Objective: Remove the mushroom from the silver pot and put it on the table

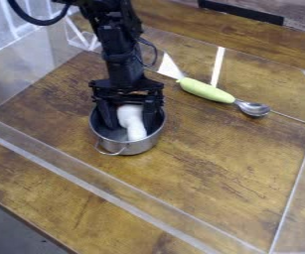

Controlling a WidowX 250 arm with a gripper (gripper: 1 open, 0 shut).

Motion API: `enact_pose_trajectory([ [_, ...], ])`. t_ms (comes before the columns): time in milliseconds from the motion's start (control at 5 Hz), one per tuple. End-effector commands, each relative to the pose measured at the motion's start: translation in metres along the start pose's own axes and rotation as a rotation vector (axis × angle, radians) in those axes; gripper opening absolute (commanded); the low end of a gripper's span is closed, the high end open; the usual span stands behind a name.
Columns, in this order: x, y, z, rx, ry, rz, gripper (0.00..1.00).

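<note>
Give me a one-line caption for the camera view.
Open gripper reaching straight down into the silver pot around the mushroom on the wooden table.

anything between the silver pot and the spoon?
In the camera view, only bare table lies directly between the silver pot and the metal spoon. The yellow-green handle of the spoon sits just behind that line.

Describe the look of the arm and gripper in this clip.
The arm is black throughout, slim and jointed, with a black cable looping off its upper part near the top edge. The gripper is black too, with a crossbar carrying two thin straight fingers. No markings are legible.
</note>
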State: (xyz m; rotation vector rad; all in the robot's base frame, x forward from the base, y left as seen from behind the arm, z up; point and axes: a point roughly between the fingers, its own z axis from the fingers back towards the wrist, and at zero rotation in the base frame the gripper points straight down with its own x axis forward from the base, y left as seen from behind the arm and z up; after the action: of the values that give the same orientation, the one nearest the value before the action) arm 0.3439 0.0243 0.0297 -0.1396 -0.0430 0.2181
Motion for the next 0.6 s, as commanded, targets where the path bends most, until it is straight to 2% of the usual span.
enact_pose_trajectory([
  [0, 0.007, -0.006, 0.02, -0.016, -0.061, -0.014, 1.0],
  [200, 0.004, -0.019, 0.019, -0.03, -0.055, -0.037, 1.0],
  [400, 0.006, -0.025, 0.019, -0.038, -0.061, 0.004, 1.0],
])
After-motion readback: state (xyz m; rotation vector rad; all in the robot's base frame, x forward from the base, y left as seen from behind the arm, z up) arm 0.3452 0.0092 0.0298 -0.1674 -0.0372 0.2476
